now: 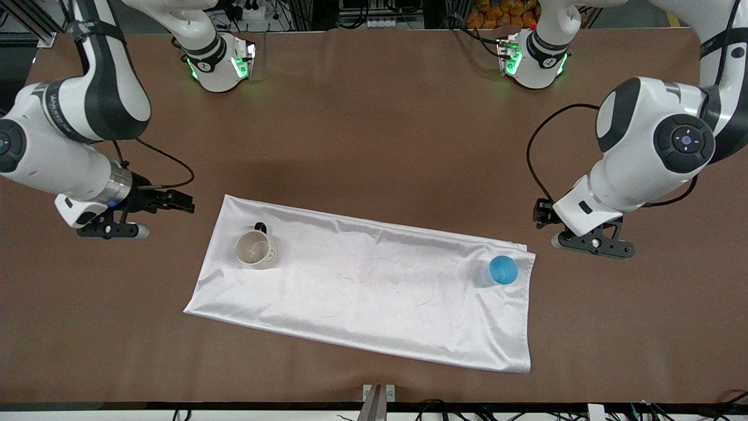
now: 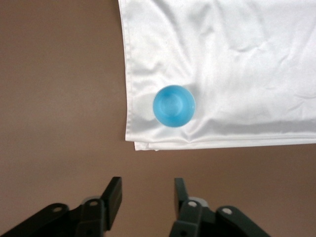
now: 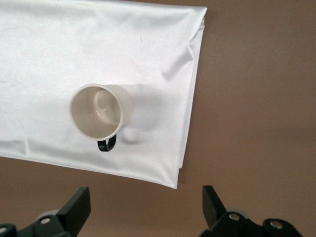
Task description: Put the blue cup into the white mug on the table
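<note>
Your left gripper (image 2: pixel 147 193) hung over bare surface (image 1: pixel 374 128), jaws partly apart, holding nothing. Blue cup (image 2: pixel 174 105) stood on white cloth (image 1: pixel 374 286) near them, not touching. Your right gripper (image 3: pixel 146 203) moved, jaws spread wide, empty, near white mug (image 3: pixel 101 111).

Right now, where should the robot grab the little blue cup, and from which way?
Probably by its rim, coming straight down from above. The blue cup stands upright with its open mouth up on the white cloth, round and handleless, so any two facing sides suit. The left tool, over bare table beside it, is closest.
</note>
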Robot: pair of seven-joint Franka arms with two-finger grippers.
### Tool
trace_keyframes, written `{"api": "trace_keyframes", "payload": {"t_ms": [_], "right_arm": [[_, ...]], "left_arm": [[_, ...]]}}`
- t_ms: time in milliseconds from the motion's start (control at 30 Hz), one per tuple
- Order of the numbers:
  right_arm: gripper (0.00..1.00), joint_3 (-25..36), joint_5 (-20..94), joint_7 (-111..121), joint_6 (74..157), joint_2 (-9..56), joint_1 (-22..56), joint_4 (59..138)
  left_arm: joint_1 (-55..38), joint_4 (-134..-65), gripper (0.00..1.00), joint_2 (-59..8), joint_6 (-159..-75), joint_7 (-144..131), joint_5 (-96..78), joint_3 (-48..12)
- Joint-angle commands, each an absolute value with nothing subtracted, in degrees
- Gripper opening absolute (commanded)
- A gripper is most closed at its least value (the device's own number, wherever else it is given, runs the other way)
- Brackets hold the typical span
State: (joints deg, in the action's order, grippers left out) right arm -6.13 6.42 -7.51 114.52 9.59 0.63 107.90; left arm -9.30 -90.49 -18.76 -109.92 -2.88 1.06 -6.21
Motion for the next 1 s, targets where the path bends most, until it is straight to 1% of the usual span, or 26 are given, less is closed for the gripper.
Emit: {"api": "trace_keyframes", "payload": {"t_ms": [0, 267, 433, 600, 800, 967], "right_arm": [[1.00, -5.98, 7.29, -12.73, 122.24, 8.35, 3.77, 114.16], [1.00, -5.98, 7.29, -18.01, 130.86, 10.89, 7.55, 118.56], [1.00, -5.98, 7.29, -22.23, 134.82, 13.97, 9.84, 119.18], [1.00, -5.98, 7.29, -26.27, 138.77, 17.48, 11.77, 119.09], [1.00, -5.98, 7.29, -29.17, 142.11, 21.00, 13.97, 119.09], [1.00, -5.98, 7.21, -29.71, 145.36, 23.29, 14.15, 119.09]], "left_arm": [[-9.40, -89.21, 0.35, -21.88, -113.02, -1.41, 1.41, -6.50], [-10.28, -89.21, 0.36, -25.84, -118.29, -1.14, 1.41, -7.12], [-10.28, -89.21, 0.46, -27.95, -120.93, -1.14, 1.41, -7.91], [-10.37, -89.21, 0.46, -30.14, -124.09, -1.14, 1.41, -8.17], [-11.34, -89.21, 0.47, -31.99, -125.86, -1.14, 1.41, -8.17], [-11.95, -89.21, 0.47, -33.57, -127.35, -1.14, 1.67, -8.17]]}}
